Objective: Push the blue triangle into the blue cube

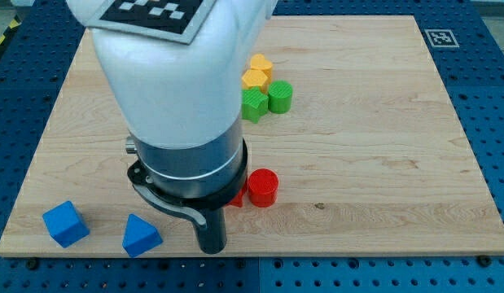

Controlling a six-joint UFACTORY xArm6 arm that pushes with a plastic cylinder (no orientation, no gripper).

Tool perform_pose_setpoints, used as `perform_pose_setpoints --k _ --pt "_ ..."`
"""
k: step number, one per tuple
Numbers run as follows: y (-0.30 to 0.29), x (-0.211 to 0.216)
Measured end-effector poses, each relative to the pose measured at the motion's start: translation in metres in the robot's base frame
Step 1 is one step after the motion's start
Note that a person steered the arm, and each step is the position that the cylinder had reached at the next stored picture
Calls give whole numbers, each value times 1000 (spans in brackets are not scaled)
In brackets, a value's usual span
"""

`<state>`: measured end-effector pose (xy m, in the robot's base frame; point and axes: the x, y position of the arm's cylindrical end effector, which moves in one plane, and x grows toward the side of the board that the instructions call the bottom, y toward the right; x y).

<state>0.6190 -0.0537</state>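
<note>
The blue triangle (141,236) lies near the board's bottom edge, left of centre. The blue cube (65,224) sits to its left, a short gap apart. My tip (211,249) is just right of the blue triangle, close to it but not clearly touching, near the board's bottom edge. The white arm body hides much of the board above the tip.
A red cylinder (263,187) stands up and right of the tip, with another red block (236,198) partly hidden by the arm. A green star-like block (253,105), a green cylinder (280,96) and two yellow blocks (257,72) cluster at upper centre. The wooden board's bottom edge (333,254) is close.
</note>
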Motion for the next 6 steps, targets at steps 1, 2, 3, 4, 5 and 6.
perform_pose_setpoints --k 1,2,3,4,5,6 --pt "-18 -1" --pt "-37 -1" --pt "-63 -1" --pt "-94 -1" --pt "-118 -1" --pt "-133 -1"
